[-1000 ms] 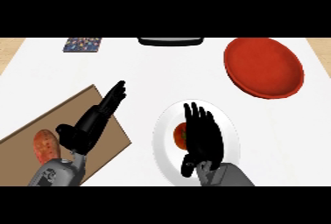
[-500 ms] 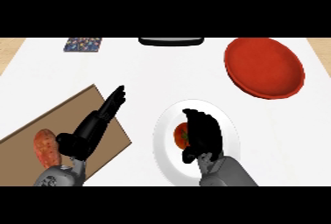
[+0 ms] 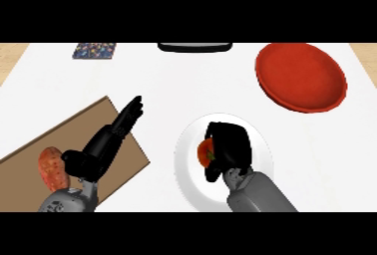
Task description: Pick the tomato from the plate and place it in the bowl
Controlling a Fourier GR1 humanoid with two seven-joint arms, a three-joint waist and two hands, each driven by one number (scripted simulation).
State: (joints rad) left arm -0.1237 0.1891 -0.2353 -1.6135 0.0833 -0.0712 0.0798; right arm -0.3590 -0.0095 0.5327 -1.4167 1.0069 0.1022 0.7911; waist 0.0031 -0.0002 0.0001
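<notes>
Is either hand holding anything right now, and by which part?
The right hand curls over the tomato on the plate, gripping from above; a lift isn't visible. The left hand is open, holding nothing.

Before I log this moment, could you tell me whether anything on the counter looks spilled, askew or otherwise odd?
Nothing stands out. The right hand curls over the tomato on the white plate; the red bowl sits upright and the left hand rests open over the board.
</notes>
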